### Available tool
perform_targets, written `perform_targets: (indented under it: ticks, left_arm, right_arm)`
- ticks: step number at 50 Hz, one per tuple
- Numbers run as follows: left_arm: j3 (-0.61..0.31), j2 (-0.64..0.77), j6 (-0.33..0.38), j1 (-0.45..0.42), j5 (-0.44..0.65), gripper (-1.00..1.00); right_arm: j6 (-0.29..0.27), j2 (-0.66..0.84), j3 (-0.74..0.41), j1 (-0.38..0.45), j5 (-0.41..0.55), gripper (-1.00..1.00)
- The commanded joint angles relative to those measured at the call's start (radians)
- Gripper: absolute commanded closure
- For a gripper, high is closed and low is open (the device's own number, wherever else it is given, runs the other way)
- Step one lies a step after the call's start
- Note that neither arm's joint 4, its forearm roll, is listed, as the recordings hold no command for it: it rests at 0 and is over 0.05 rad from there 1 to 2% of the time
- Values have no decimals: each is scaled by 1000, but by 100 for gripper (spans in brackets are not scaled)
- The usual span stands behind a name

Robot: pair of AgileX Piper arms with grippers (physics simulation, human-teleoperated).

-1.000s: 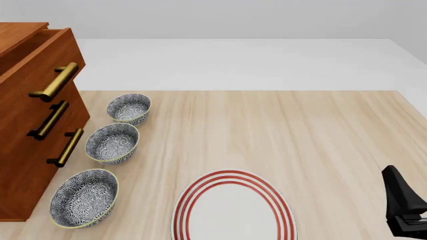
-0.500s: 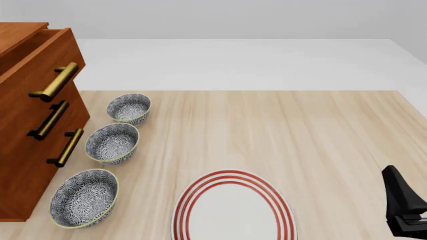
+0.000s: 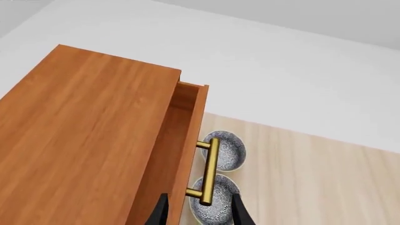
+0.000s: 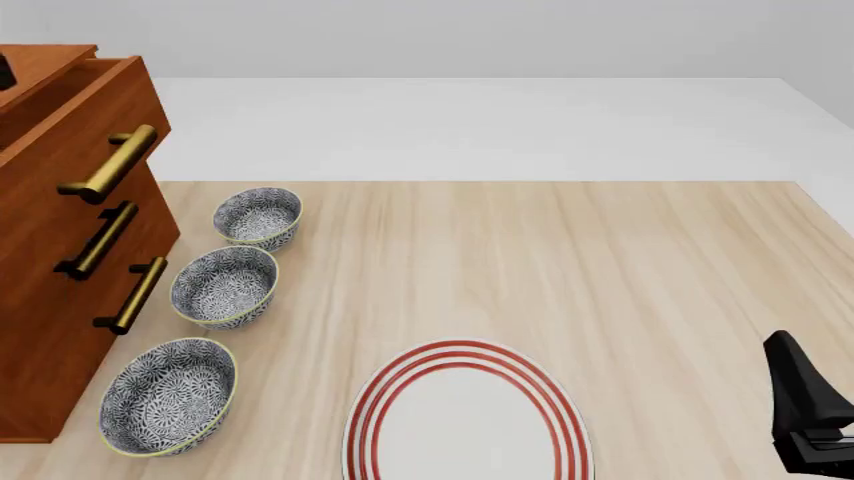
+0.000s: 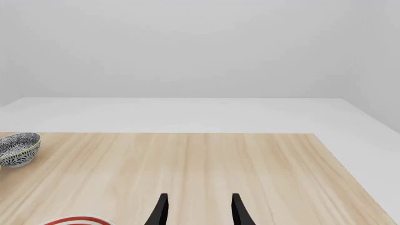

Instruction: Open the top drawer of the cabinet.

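The cabinet [image 4: 54,300] stands at the table's left edge; its flat top [image 3: 87,131] fills the left part of the left wrist view. The top drawer [image 4: 83,125] stands pulled out a little, with a narrow gap behind its front [image 3: 192,136]. Its brass bar handle [image 4: 114,163] also shows in the left wrist view [image 3: 211,168]. My left gripper [image 3: 198,214] is open and empty, above the drawer front and apart from the handle. Only a black bit of it [image 4: 3,72] shows in the front view. My right gripper [image 5: 198,212] is open and empty, low at the front right [image 4: 807,415].
Three patterned bowls [image 4: 258,216] [image 4: 224,285] [image 4: 167,393] stand in a row beside the cabinet's front. A white plate with red rings [image 4: 467,415] lies at the front middle. The two lower drawer handles [image 4: 100,240] [image 4: 134,295] stick out toward the bowls.
A black bit of my left gripper has come into the front view at the top left edge, over the cabinet. The drawer and right arm have not moved.
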Motion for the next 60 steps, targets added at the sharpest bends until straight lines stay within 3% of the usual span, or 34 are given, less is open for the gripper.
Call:
perform_targets:
  ticks: [1, 60]
  left_arm:
    - [6, 15, 21, 1, -18, -100]
    - [52, 101, 53, 34, -92, -100]
  right_arm:
    - [0, 0, 0, 0, 0, -100]
    - [0, 0, 0, 0, 0, -100]
